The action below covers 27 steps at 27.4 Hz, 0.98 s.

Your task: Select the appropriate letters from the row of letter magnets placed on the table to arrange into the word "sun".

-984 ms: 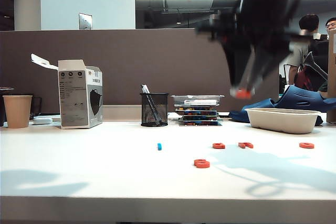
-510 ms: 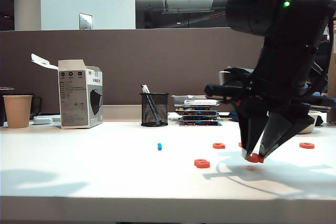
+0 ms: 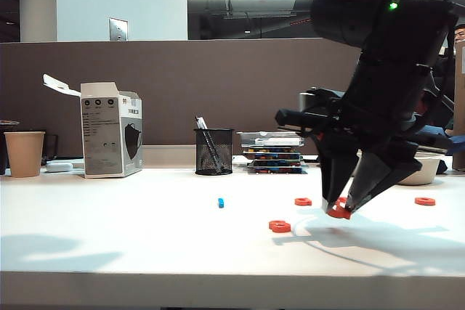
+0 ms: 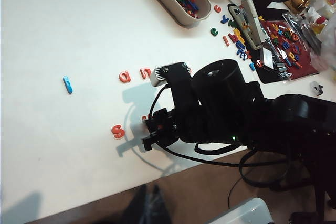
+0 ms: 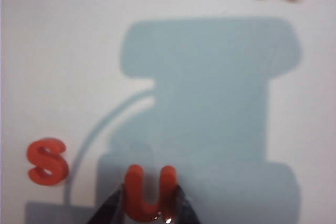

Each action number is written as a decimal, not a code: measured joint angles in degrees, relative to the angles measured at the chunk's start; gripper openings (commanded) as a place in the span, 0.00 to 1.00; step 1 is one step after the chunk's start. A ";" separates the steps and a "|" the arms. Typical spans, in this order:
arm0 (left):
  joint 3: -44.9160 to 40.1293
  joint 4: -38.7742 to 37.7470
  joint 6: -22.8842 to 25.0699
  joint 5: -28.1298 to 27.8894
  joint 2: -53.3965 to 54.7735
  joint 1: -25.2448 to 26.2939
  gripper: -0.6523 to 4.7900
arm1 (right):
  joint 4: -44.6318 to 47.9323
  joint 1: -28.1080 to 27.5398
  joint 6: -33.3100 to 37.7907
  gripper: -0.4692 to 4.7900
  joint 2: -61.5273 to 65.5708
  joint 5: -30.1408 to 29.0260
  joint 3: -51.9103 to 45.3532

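The right end effector (image 5: 149,211) pinches the red letter u (image 5: 148,192) between its two fingers. It hangs low over the white table (image 3: 145,245), near the front edge and toward the right side. The u sits at the tips (image 3: 338,212), just above the table top. The red letter s (image 5: 47,161) lies flat on the table just beside the u, and the two are apart.

Farther back, toward the far edge, more red letters lie in a row: an a (image 4: 124,76) and an n (image 4: 145,72). A small blue piece (image 3: 220,202) lies near the middle of the table, well apart from the s.

The left end effector is pressed together.
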 measured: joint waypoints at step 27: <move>0.00 0.00 0.00 0.00 0.00 0.00 0.11 | -1.42 0.02 0.24 0.42 0.00 -0.37 0.02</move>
